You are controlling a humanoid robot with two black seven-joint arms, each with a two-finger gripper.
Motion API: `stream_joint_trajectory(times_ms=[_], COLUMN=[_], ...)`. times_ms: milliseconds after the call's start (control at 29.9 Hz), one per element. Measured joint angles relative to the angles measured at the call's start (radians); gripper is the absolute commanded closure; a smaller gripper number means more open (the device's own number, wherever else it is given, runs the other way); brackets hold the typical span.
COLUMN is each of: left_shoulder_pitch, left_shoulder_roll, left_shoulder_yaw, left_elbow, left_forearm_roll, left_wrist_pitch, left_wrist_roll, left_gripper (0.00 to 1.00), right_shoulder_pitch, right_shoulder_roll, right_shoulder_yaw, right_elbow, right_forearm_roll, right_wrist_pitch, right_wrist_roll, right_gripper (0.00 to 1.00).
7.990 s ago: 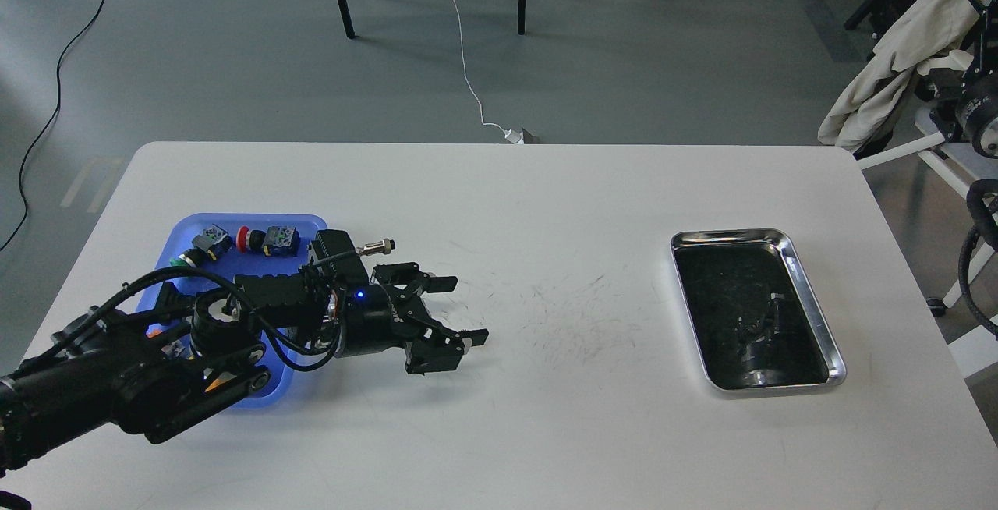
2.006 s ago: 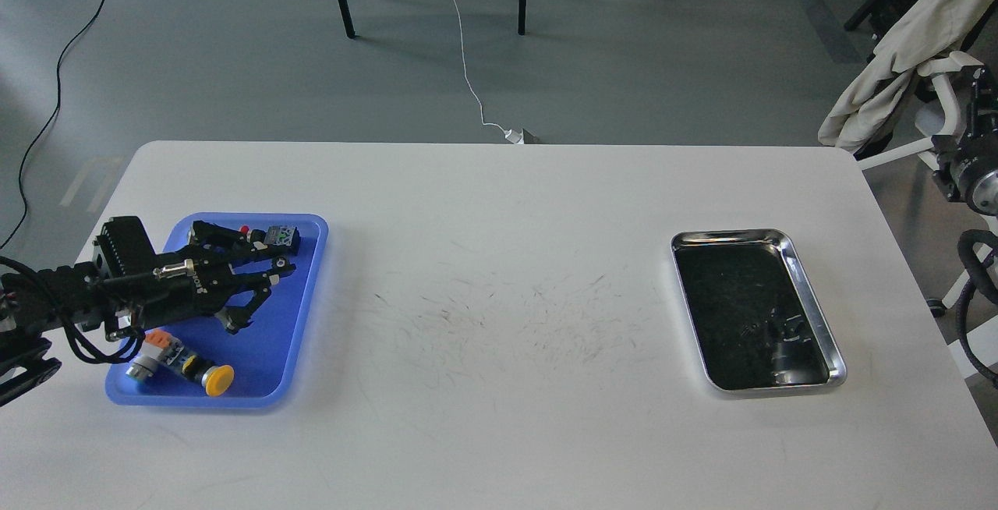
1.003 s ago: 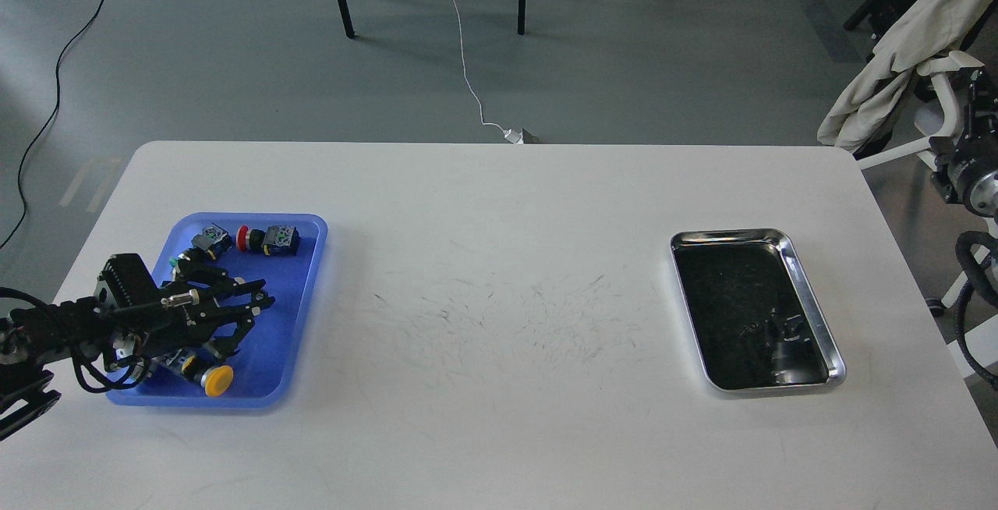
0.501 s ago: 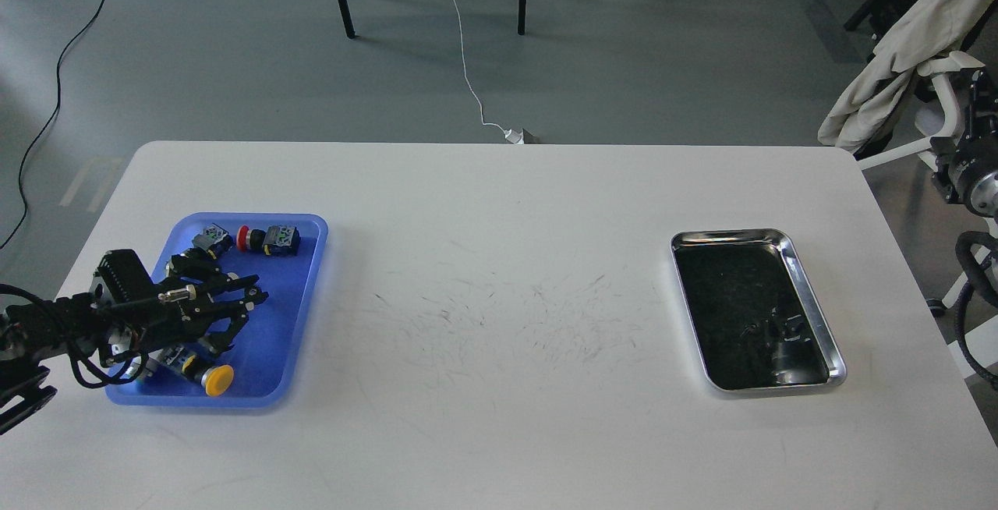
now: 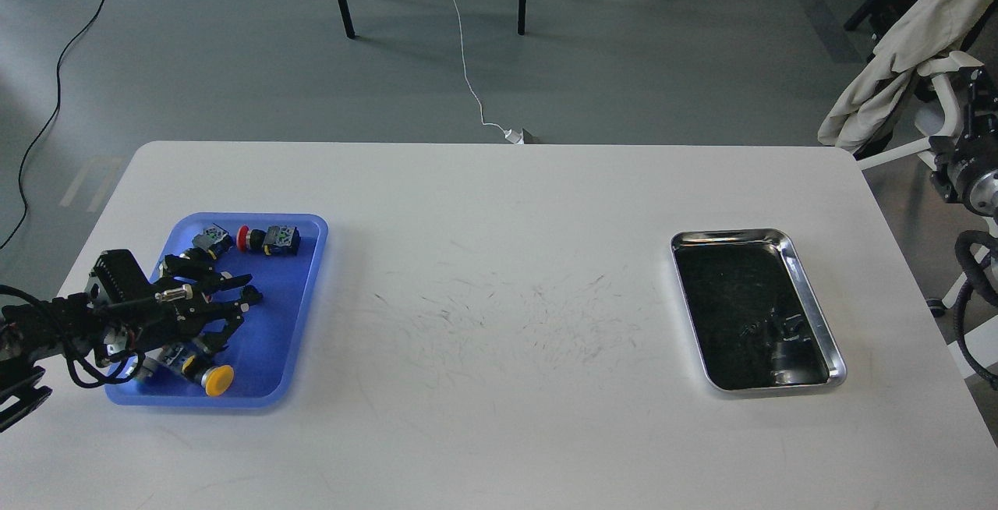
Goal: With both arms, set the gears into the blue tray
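Landmark: blue tray [image 5: 300, 315], at the left end of the white table [image 5: 499, 416]
Left gripper: left gripper [image 5: 226, 303] hovers over the tray's middle, fingers partly closed, nothing visible between them
Right gripper: partly in view at the picture's right edge, well right of the tray, past the table's edge
Gears: I cannot make out any gear in the tray or on the table; they may lie under the left gripper, or be too small to tell
Tray contents: red-headed switch [image 5: 269, 239] at the tray's far end, yellow-capped button [image 5: 209, 376] at its near end, another switch [image 5: 207, 239] beside the red one
Steel tray: steel tray [image 5: 803, 260] stands well right of the blue tray; its dark inside shows only dim reflections, no clear gear
Key relation: the left arm is much the nearer to the blue tray; any gear in the steel tray would lie on the right arm's side
Judgement: the left side's drop looks done or nearly so; with no gear found, its look and axis cannot be told
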Motion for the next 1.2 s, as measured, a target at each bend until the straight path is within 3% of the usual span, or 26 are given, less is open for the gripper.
stream_joint_trajectory(times_ms=[100,201,368,669,1036,1203], left_shoulder_pitch=[-0.002,-0.016,-0.046,-0.084,-0.17,-0.203], left_shoulder_roll=[0.001,0.005,0.011,0.052,0.03,0.023], left_shoulder_yaw=[0.0,-0.001,-0.004,-0.009,-0.018,-0.019], left_elbow=[0.001,-0.007,-0.017,-0.058,-0.096,-0.135], left_forearm_roll=[0.0,0.0,-0.033,-0.304,-0.757,-0.962], left_wrist_pitch=[0.0,0.0,0.0,0.0,0.0,-0.002], left_wrist_roll=[0.0,0.0,0.0,0.0,0.0,0.0], left_gripper=[0.63,0.49,0.42,0.23,0.1,0.09], right_shoulder_pitch=[0.0,0.0,0.0,-0.009,-0.002,0.026], right_shoulder_roll=[-0.005,-0.007,-0.007,-0.007,-0.013,-0.071], right_shoulder_yaw=[0.0,-0.001,-0.003,-0.005,-0.011,-0.103], right_elbow=[0.0,0.0,0.0,0.001,0.026,0.128], right_forearm_roll=[0.0,0.0,-0.005,-0.011,-0.013,-0.014], right_wrist_pitch=[0.0,0.002,0.002,0.002,0.006,0.013], right_wrist_roll=[0.0,0.0,0.0,0.0,-0.01,-0.045], right_gripper=[0.01,0.01,0.01,0.01,0.01,0.01])
